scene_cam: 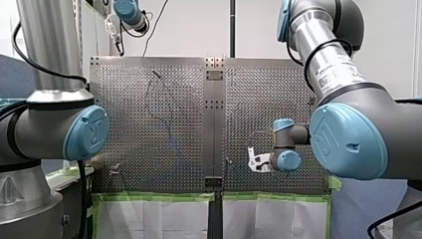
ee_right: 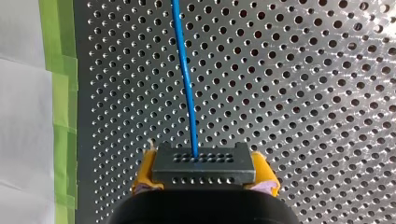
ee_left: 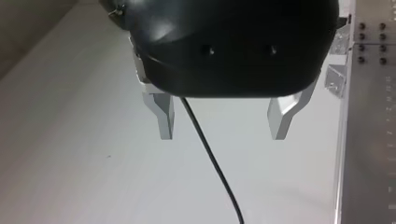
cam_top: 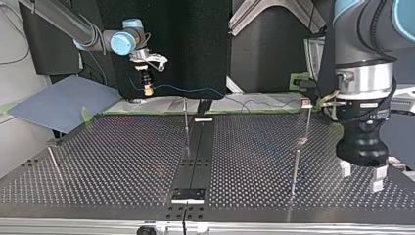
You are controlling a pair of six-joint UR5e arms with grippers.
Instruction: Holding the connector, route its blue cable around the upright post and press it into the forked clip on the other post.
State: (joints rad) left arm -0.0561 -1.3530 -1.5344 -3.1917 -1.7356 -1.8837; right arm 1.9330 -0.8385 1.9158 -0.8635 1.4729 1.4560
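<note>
Gripping the connector (ee_right: 203, 163) between yellow pads (ee_right: 141, 177), the right jaws were closed on it. The blue cable (ee_right: 184, 79) left the connector's face and ran ahead over the perforated worktop (ee_right: 303, 116). In the top view the connector hung raised above the worktop's far edge at the view's left. From there the cable sagged rightward beyond the upright post (cam_top: 186, 120), not yet wrapped around it. A 2nd post (cam_top: 307, 125), farther right, carried a small head (cam_top: 306, 102), judged to be the forked clip; whether the cable touched it could not be told. The left jaws stood open and empty near the worktop's edge, well apart from the connector. Judged step: routing barely begun. The next move called for carrying the connector around the upright post under light tension, then lowering the cable into the fork.
</note>
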